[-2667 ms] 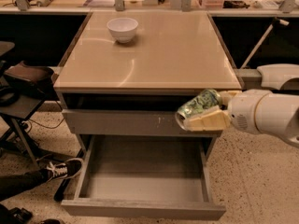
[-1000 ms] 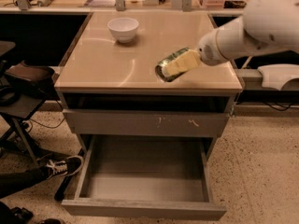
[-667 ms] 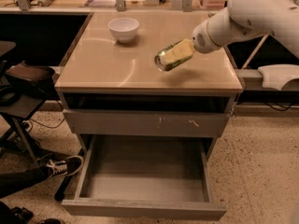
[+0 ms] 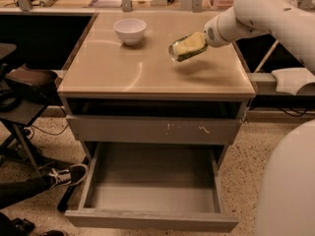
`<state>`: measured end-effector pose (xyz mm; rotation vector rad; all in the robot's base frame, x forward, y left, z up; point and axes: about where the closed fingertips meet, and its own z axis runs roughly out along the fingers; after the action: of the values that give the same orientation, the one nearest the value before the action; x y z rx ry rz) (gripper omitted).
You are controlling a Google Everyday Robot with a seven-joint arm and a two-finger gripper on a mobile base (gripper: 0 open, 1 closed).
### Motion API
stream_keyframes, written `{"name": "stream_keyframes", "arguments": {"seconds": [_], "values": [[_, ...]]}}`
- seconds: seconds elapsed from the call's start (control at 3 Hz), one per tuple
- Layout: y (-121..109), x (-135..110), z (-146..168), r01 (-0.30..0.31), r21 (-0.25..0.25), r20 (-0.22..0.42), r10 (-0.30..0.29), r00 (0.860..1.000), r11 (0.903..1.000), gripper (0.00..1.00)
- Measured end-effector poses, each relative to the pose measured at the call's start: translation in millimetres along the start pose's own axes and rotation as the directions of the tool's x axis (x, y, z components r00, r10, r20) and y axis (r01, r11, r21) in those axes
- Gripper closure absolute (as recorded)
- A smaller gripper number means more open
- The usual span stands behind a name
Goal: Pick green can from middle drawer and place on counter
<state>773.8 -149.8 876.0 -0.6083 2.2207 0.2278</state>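
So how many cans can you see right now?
1. The green can is gripped in the claw, tilted above the right half of the counter. The open drawer shows none.

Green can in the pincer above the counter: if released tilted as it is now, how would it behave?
The green can lies nearly sideways in the pincer, so it would probably roll. The counter looks glossy, so it may slide too. It is small, so probably light.
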Motion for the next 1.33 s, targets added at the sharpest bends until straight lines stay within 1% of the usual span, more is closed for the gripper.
{"name": "stream_keyframes", "arguments": {"seconds": [0.33, 0.67, 1.0, 1.33], "values": [[-18, 25, 15, -0.041, 0.024, -0.005, 0.042, 0.999, 0.9988, 1.00], [-29, 52, 25, -0.075, 0.033, -0.031, 0.076, 0.997, 0.9967, 1.00], [-29, 52, 25, -0.075, 0.033, -0.031, 0.076, 0.997, 0.9967, 0.81], [-29, 52, 25, -0.075, 0.033, -0.031, 0.076, 0.997, 0.9967, 0.58]]}}
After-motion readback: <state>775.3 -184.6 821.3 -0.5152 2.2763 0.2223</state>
